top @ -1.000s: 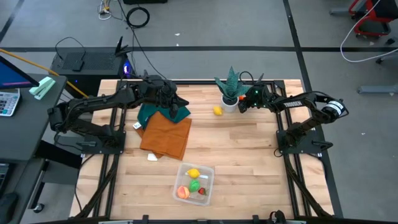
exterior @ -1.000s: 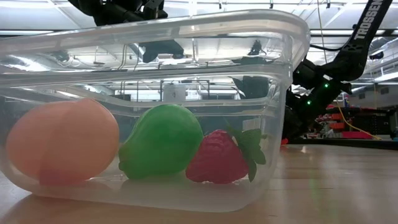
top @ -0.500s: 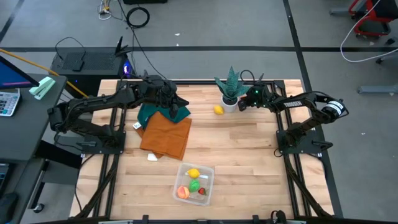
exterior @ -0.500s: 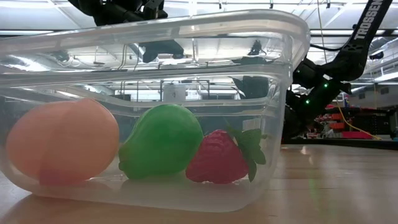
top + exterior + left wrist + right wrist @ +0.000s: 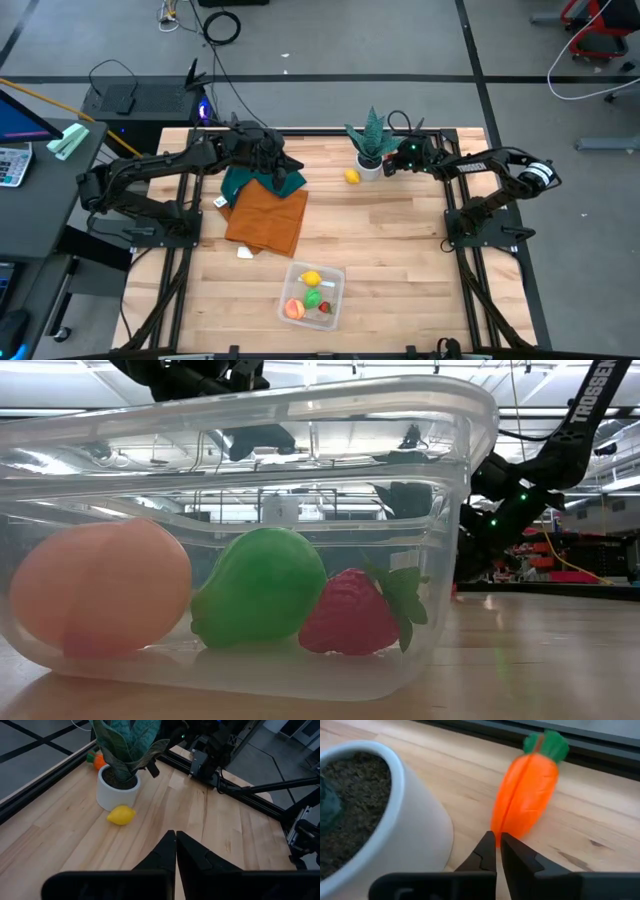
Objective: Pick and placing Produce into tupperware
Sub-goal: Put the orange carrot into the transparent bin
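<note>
From above, the tupperware (image 5: pixel 314 295) sat near the table's (image 5: pixel 400 250) front edge — a clear, round-cornered tray holding a yellow lemon (image 5: pixel 311 279), a peach-orange fruit (image 5: pixel 293 310), a green fruit (image 5: pixel 313 298) and a strawberry (image 5: pixel 325 308). A second lemon (image 5: pixel 351 177) lay beside the white plant pot (image 5: pixel 368 166). The left gripper (image 5: pixel 283 166) hung over a green cloth (image 5: pixel 262 180); the right gripper (image 5: pixel 386 167) was by the pot.

At table level, the container's glossy wall showed the three fruits side by side.

Left wrist: fingers (image 5: pixel 165 851) pressed together, empty.

Right wrist: fingers (image 5: pixel 487 851) closed, tips just short of an orange carrot (image 5: pixel 526 786) with a green top — lying beside the pot.
</note>
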Robot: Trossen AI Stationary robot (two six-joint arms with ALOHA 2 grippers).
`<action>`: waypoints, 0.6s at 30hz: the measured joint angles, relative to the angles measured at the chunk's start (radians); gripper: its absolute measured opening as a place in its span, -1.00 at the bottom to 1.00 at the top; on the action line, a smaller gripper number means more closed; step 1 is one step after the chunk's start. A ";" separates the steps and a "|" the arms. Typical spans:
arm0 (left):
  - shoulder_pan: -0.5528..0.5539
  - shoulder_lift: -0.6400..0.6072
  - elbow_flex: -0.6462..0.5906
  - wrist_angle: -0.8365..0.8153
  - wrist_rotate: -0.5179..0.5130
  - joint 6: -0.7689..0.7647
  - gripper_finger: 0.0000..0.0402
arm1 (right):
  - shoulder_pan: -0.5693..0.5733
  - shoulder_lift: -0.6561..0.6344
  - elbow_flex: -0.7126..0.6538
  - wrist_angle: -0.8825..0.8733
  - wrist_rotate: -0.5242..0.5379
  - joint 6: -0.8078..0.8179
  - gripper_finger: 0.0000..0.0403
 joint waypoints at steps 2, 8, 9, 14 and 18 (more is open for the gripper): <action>0.000 0.000 0.000 -0.011 0.000 0.000 -0.94 | 0.000 -0.011 0.000 -0.001 0.000 0.017 -0.99; 0.000 0.000 0.000 -0.032 0.000 0.000 -0.93 | 0.000 -0.066 0.000 -0.008 0.036 0.064 -0.97; 0.000 0.000 0.000 -0.033 0.000 0.001 -0.91 | -0.001 -0.073 0.000 -0.007 0.050 0.073 -0.96; 0.000 0.000 0.000 -0.033 0.000 0.002 -0.87 | -0.039 -0.086 0.000 -0.025 0.069 0.132 -0.80; 0.000 0.000 0.000 -0.032 0.000 0.003 -0.88 | -0.058 -0.086 0.020 -0.033 0.060 0.186 -0.55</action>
